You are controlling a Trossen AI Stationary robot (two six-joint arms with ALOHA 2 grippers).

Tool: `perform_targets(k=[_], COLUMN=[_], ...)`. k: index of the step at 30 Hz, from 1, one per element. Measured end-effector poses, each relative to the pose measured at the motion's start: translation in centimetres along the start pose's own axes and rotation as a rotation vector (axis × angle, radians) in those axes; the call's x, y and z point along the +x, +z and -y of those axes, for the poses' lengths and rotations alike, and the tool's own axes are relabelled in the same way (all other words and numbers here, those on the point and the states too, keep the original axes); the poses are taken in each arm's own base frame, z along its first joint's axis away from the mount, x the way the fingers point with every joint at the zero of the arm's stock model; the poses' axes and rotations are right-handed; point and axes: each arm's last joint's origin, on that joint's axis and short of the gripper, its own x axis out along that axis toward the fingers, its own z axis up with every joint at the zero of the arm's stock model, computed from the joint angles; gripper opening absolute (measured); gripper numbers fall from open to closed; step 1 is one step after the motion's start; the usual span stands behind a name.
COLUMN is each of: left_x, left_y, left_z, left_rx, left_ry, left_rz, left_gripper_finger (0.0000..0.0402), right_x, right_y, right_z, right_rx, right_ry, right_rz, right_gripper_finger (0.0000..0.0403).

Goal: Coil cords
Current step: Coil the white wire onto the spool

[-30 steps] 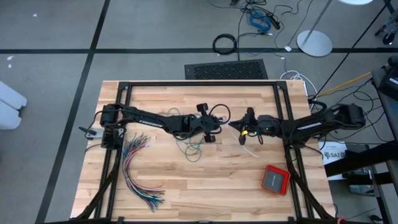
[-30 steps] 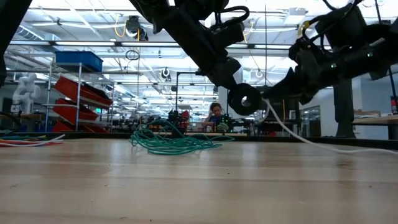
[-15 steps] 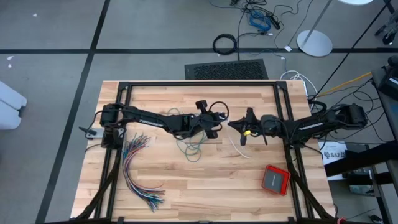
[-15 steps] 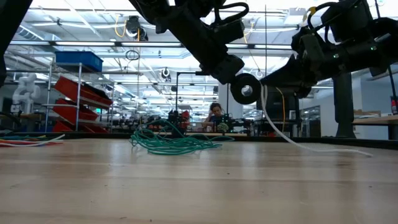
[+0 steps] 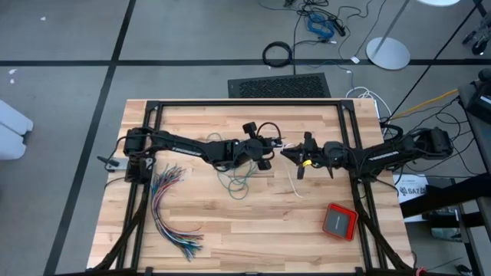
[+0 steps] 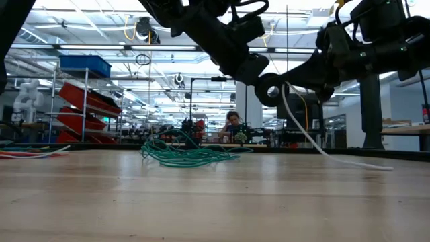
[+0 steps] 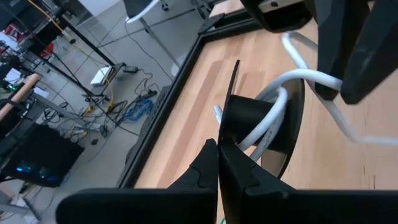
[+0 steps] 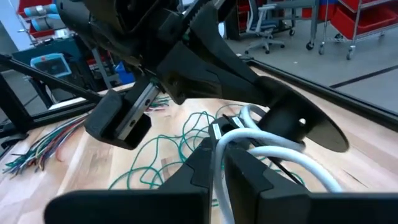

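Both arms meet above the middle of the wooden slatted worktop (image 5: 230, 222), and the step in hand looks like winding the cord onto a spool. The left gripper (image 7: 219, 163) has its jaws pressed together, and just in front of them a flat black round disc with a short hub (image 7: 264, 121) stands on edge; they seem to pinch its rim, though the contact itself is hard to see. Around this hub lies the thick white flexible tail of the cord (image 7: 273, 118). The right gripper (image 8: 219, 163) has narrow jaws, and the white cord runs between them; whether they clamp it or only guide it I cannot tell. From these jaws the tail hangs down and rests with its end on the worktop (image 6: 349, 161). The thin teal-green cord (image 6: 185, 154) lies in a loose tangle on the worktop below and beside the left jaws, not held by any gripper. To do this step well, I think the right jaws should keep a light pull on the white cord so each turn sits tight on the hub. The left jaws should hold the disc steady. If the cord goes slack, the turns may slip off the hub.
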Motion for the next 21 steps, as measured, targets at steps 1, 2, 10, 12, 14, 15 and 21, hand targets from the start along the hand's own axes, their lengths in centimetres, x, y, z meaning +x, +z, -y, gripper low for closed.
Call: perform_targets(k=[1, 2, 10, 12, 14, 15, 21], left_x=[0.0, 0.0, 0.0, 0.1, 0.1, 0.1, 0.1], left_y=[0.0, 0.1, 0.3, 0.5, 0.7, 0.8, 1.2], left_z=[0.0, -0.1, -0.2, -0.3, -0.4, -0.5, -0.7], left_rx=[-0.003, -0.008, -0.073, -0.085, -0.099, -0.109, -0.136], left_ry=[0.001, 0.001, 0.023, 0.031, 0.048, 0.056, 0.073], left_rz=[0.004, 0.01, 0.031, 0.044, 0.058, 0.07, 0.113], left_gripper_finger=[0.0, 0.0, 0.0, 0.0, 0.0, 0.0, 0.0], right_x=[0.0, 0.0, -0.2, -0.2, -0.2, -0.2, -0.2], right_y=[0.0, 0.0, 0.2, 0.2, 0.2, 0.2, 0.0], right_z=[-0.1, -0.2, -0.8, -1.0, -1.1, -1.1, -1.1], right_rx=[-0.002, -0.007, -0.056, -0.061, -0.062, -0.062, -0.066], right_ry=[0.001, 0.002, -0.009, -0.02, -0.025, -0.021, -0.024], right_rz=[0.003, 0.007, 0.046, 0.049, 0.05, 0.048, 0.03], right_gripper_finger=[0.0023, 0.0023, 0.0024, 0.0028, 0.0034, 0.0038, 0.0067])
